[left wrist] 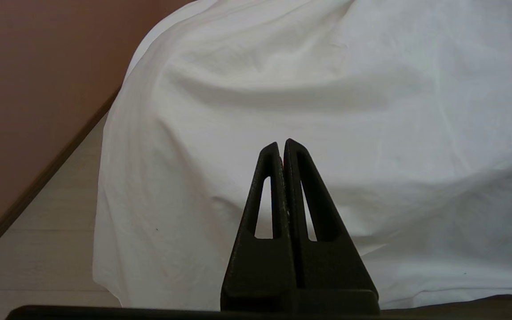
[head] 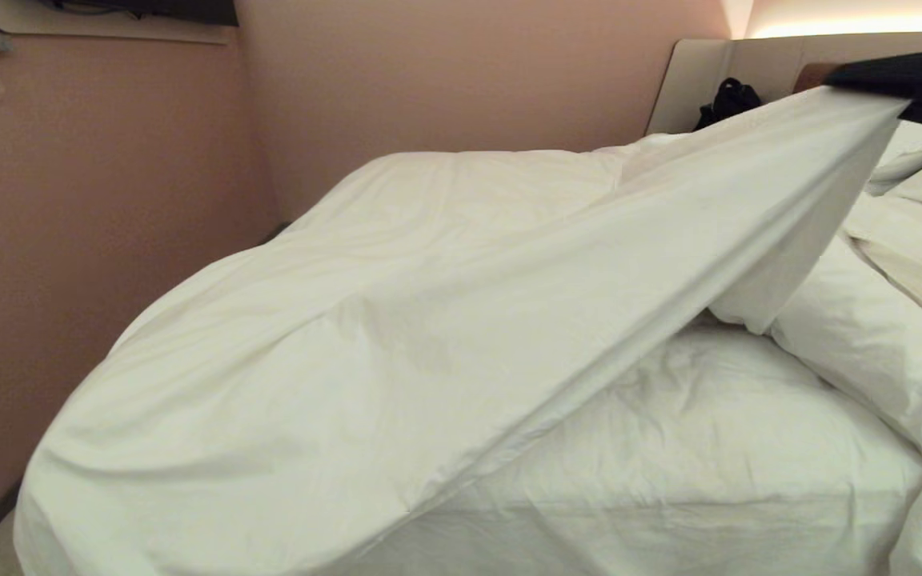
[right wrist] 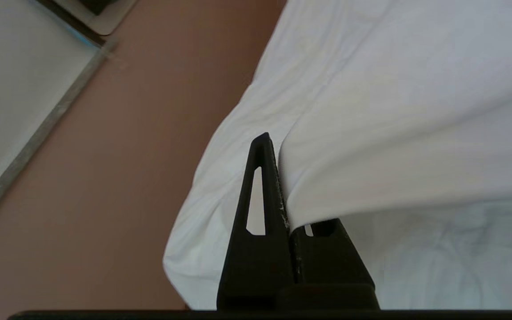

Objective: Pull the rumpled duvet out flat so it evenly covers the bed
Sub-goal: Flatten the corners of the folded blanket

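Note:
The white duvet (head: 397, 320) lies heaped over the left half of the bed. One edge is lifted into a taut ridge that runs up to the top right. There my right gripper (head: 833, 78) is shut on that edge. In the right wrist view the duvet (right wrist: 394, 133) folds over one finger of the right gripper (right wrist: 276, 146) and hides it. The bed's sheeted mattress (head: 669, 464) is bare under the raised edge. My left gripper (left wrist: 281, 144) hangs shut and empty, low before the duvet (left wrist: 327, 89) that drapes over the bed's corner.
A pink wall (head: 109, 240) runs close along the bed's left side, with a narrow strip of pale floor (left wrist: 38, 249) beside it. The padded headboard (head: 701, 80) stands at the back with a black object (head: 729, 100) against it. More white bedding (head: 869, 352) bunches at the right.

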